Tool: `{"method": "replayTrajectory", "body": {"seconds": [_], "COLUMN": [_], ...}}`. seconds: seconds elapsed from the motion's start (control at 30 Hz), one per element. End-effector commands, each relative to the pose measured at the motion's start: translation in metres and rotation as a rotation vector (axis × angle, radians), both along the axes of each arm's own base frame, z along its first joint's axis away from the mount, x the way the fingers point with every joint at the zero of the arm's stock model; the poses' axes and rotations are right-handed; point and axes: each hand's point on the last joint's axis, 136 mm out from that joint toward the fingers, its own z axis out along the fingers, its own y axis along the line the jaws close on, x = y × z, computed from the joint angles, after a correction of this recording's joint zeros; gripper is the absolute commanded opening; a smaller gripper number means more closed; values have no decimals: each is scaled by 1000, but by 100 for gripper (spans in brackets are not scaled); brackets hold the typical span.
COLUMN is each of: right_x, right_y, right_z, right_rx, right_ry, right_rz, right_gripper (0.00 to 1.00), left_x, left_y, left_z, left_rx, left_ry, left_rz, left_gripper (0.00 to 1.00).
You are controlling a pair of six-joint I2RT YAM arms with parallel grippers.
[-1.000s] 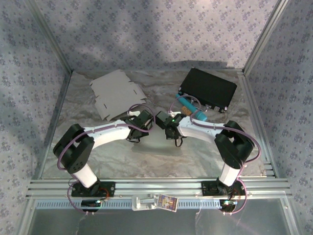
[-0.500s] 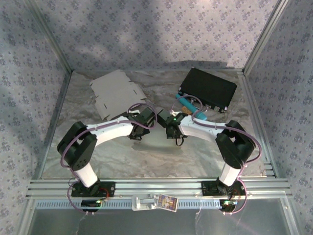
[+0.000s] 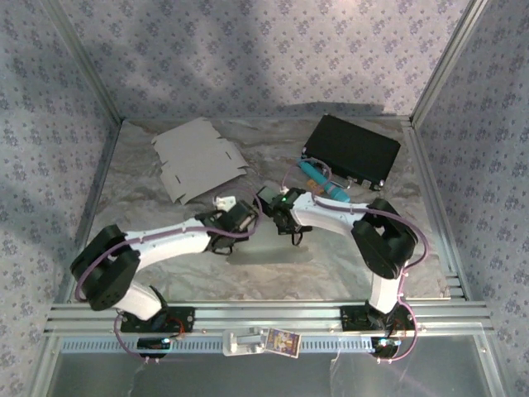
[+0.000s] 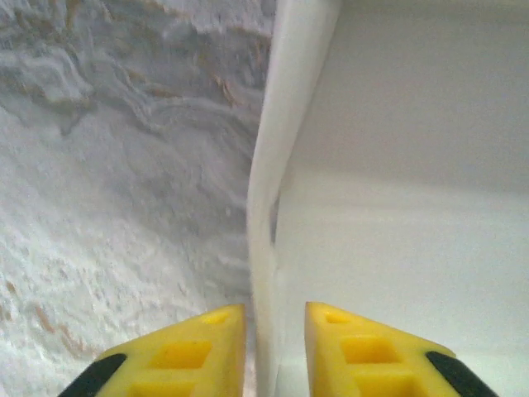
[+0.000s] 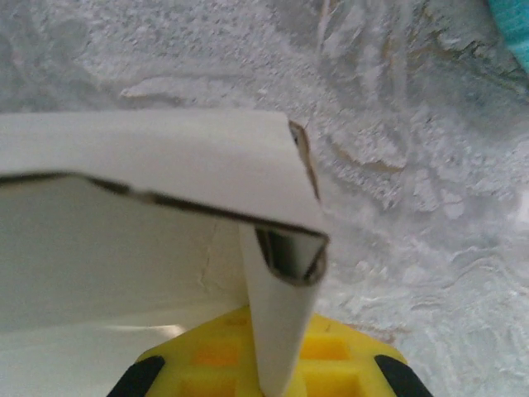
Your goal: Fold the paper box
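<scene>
Since the left gripper (image 4: 275, 331) is parted slightly around one wall of the paper box (image 4: 397, 207) near the middle of the tabletop (image 3: 347, 256), while the right gripper (image 5: 273, 351) is clamped on a folded wall, the fold could be sprung open if pulled.

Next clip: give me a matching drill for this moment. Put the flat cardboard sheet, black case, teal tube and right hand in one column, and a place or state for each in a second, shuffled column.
1. flat cardboard sheet
2. black case
3. teal tube
4. right hand

A. shut on a wall of the white box
B. far right, at the back
C. far left, lying flat
D. beside the black case's near edge

Pairs: 1-C, 2-B, 3-D, 4-A
</scene>
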Motion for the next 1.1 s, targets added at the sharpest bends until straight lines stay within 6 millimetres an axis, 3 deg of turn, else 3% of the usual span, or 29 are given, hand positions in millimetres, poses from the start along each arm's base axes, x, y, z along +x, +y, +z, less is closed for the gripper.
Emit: {"method": "replayTrajectory", "body": {"seconds": [0.0,0.23,0.43,0.53,0.67,0.97,1.07], "right_x": [-1,-2,-2,-1,0,1,0], "right_y": [-17,-19,-20,-21,-21,-19,-18], "right_z": [1,1,-1,-3,-4,-3,-3], "right_rx": [-121,-121,-116,-111,-107,-101,-103], "right_ry": [5,10,24,33,35,33,41], "right_rz": [26,27,21,11,7,6,7], "right_gripper": [0,0,0,0,0,0,0], "left_x": [10,18,30,33,32,33,34], "left_y": [17,14,7,11,14,-3,3], "left_z": [6,9,37,41,31,16,7], "left_rx": [2,-113,-220,-207,-173,-137,-56], "left_ry": [-53,-29,-52,-45,9,67,83], "left_rz": [23,-28,-77,-100,-126,-170,-154], "left_gripper": [28,34,42,43,44,44,42]}}
